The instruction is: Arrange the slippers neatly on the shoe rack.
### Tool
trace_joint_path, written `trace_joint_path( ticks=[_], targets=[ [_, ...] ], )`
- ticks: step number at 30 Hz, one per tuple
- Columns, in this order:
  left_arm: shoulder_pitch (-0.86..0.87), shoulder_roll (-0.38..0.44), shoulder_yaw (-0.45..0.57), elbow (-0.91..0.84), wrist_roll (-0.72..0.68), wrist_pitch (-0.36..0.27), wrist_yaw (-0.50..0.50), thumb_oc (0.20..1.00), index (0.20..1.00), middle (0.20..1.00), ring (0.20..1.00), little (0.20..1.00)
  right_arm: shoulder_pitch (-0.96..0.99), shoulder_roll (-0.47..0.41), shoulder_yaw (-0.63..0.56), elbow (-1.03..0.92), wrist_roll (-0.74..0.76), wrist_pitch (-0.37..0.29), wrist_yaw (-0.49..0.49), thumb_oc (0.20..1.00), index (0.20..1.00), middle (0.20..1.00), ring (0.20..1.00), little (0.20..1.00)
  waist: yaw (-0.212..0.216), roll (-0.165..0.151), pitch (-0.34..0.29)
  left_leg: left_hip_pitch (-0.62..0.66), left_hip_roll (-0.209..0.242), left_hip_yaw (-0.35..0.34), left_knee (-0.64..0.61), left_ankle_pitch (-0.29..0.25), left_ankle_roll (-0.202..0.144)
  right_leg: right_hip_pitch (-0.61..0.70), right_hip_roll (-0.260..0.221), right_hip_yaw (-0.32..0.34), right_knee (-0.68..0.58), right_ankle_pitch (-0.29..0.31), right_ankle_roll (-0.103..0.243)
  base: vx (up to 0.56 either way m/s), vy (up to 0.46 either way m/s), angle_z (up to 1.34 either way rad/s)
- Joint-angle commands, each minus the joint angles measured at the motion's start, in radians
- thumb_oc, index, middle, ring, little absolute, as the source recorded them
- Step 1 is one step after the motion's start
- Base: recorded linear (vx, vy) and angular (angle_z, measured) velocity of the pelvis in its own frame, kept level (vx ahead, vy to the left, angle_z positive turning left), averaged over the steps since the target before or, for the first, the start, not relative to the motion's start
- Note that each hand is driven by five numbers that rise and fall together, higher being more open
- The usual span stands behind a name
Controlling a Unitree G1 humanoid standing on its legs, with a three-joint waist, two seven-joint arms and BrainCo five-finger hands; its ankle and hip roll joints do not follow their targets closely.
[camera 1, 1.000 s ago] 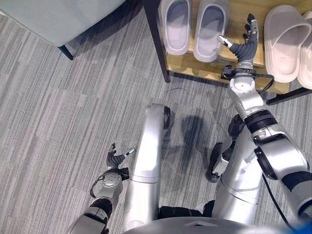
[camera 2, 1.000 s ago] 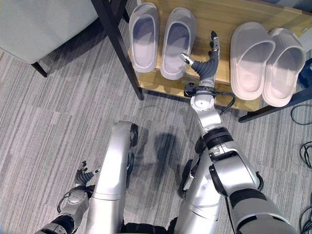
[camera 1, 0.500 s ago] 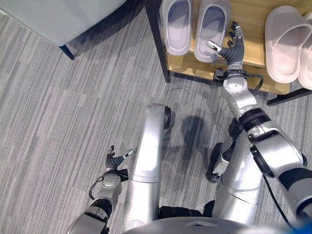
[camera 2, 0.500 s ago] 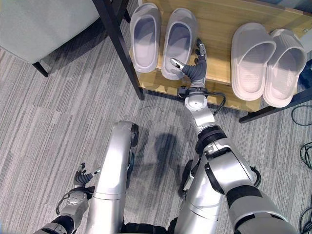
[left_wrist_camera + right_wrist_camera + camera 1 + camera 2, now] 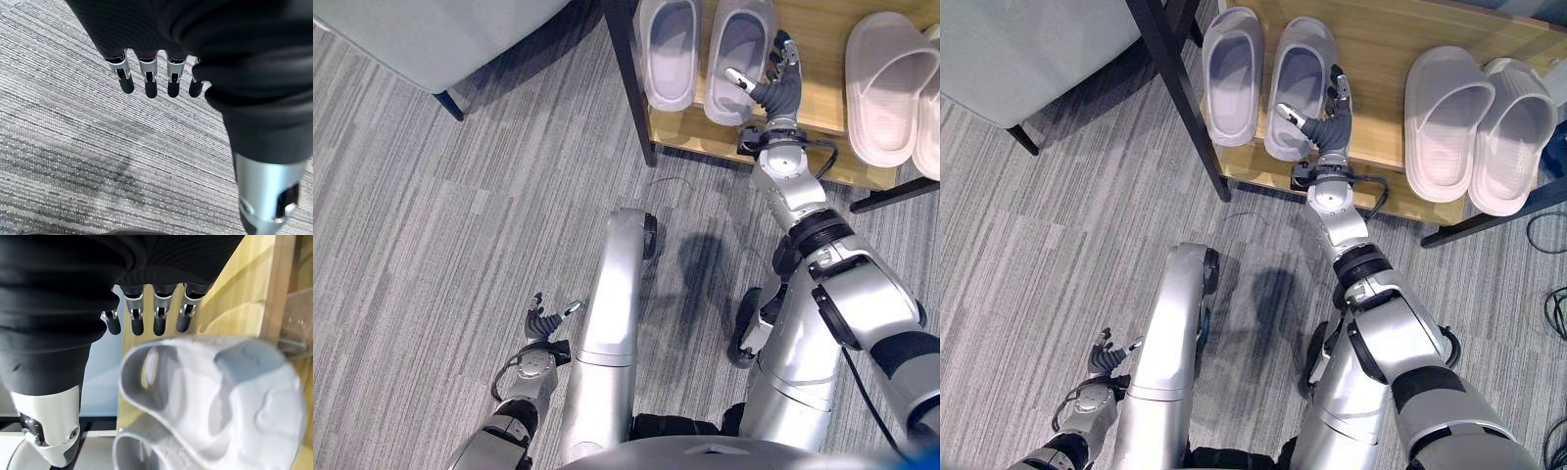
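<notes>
I see my right hand [image 5: 1320,125] open over the wooden rack [image 5: 1386,59], fingers straight beside the right grey slipper [image 5: 1299,83], thumb over its near end. Its mate [image 5: 1232,72] sits just left. The pale pair [image 5: 1469,127] lies further right. My left hand [image 5: 545,321] hangs open above the carpet [image 5: 431,245].
</notes>
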Motion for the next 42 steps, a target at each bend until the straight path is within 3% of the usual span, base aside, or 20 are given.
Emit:
trace_joint_path(
  ticks=[1,9,18,25,27,30,34,36,39,42],
  targets=[
    [0.009,-0.004,-0.086,0.016,-0.038,-0.019,0.000,1.000,1.000,1.000,1.000,1.000,-0.127,-0.002,0.059,-0.020,0.016,-0.042,0.007,1.000,1.000,1.000,1.000,1.000,0.050,0.025,-0.036,-0.062,-0.059,0.000,-0.025,0.048,0.051,0.089,0.005,0.082,0.088,0.111,-0.119,0.00,0.000,0.00],
    [0.007,-0.007,-0.087,0.029,-0.045,-0.019,-0.003,1.000,1.000,1.000,1.000,1.000,-0.140,0.010,0.063,-0.007,0.025,-0.042,0.012,1.000,1.000,1.000,1.000,1.000,0.053,0.025,-0.036,-0.062,-0.061,0.001,-0.027,0.048,0.050,0.092,0.003,0.081,0.084,0.112,-0.119,0.00,0.000,0.00],
    [0.009,-0.027,-0.065,0.029,-0.028,-0.024,0.032,1.000,1.000,1.000,1.000,1.000,-0.064,-0.039,-0.027,-0.131,-0.180,-0.038,-0.156,1.000,1.000,1.000,1.000,1.000,0.039,0.021,-0.036,-0.062,-0.061,0.006,-0.025,0.046,0.053,0.091,0.007,0.081,0.086,0.112,-0.118,0.00,0.000,0.00],
    [0.024,-0.042,-0.008,0.009,0.002,-0.026,0.042,1.000,1.000,1.000,1.000,1.000,0.188,-0.169,-0.132,-0.538,-0.351,-0.060,-0.176,1.000,1.000,1.000,1.000,1.000,0.006,-0.004,-0.036,-0.062,-0.060,0.007,-0.026,0.046,0.054,0.084,0.014,0.081,0.086,0.108,-0.118,0.00,0.000,0.00],
    [0.032,-0.066,0.030,-0.014,0.024,-0.024,0.032,1.000,1.000,1.000,1.000,1.000,0.505,-0.251,-0.241,-0.834,-0.435,-0.087,-0.114,1.000,1.000,1.000,1.000,1.000,-0.032,-0.036,-0.036,-0.062,-0.053,0.009,-0.027,0.044,0.054,0.081,0.017,0.081,0.081,0.107,-0.115,0.00,-0.025,-0.06],
    [0.032,-0.069,0.053,-0.028,0.041,-0.027,0.027,1.000,1.000,1.000,1.000,1.000,0.623,-0.317,-0.311,-0.958,-0.503,-0.103,-0.087,1.000,1.000,1.000,1.000,1.000,-0.053,-0.054,-0.036,-0.062,-0.048,0.009,-0.030,0.046,0.053,0.077,0.017,0.078,0.075,0.103,-0.116,0.00,-0.028,-0.05],
    [-0.005,-0.061,0.088,-0.023,0.035,-0.033,0.025,1.000,1.000,1.000,1.000,1.000,0.750,-0.369,-0.378,-1.030,-0.456,-0.120,-0.011,1.000,1.000,1.000,1.000,1.000,-0.073,-0.078,-0.036,-0.062,-0.043,-0.004,-0.044,0.064,0.045,0.076,0.019,0.066,0.058,0.106,-0.115,-0.01,-0.025,-0.05],
    [-0.037,-0.053,0.111,-0.046,0.051,-0.041,0.025,1.000,1.000,1.000,1.000,1.000,0.845,-0.423,-0.453,-1.090,-0.523,-0.120,0.017,1.000,1.000,1.000,1.000,1.000,-0.089,-0.089,-0.036,-0.062,-0.044,-0.021,-0.064,0.075,0.035,0.081,0.021,0.057,0.034,0.106,-0.112,-0.02,-0.039,-0.05],
    [-0.060,-0.025,0.166,-0.095,0.018,-0.061,-0.001,1.000,1.000,1.000,1.000,1.000,1.033,-0.458,-0.549,-0.971,-0.519,-0.090,0.051,1.000,1.000,1.000,1.000,1.000,-0.121,-0.091,-0.059,-0.062,-0.020,-0.044,-0.155,0.115,0.031,0.098,0.016,0.013,-0.082,0.124,-0.106,-0.05,-0.036,-0.28],
    [-0.042,-0.012,0.213,-0.069,-0.033,-0.063,-0.051,1.000,1.000,1.000,1.000,1.000,1.136,-0.358,-0.583,-0.619,-0.436,-0.043,0.040,1.000,1.000,1.000,1.000,1.000,-0.149,-0.083,-0.196,-0.062,0.012,-0.022,-0.462,0.234,0.043,0.105,-0.013,-0.076,-0.389,0.181,-0.101,-0.07,-0.047,-0.63]
  ],
)
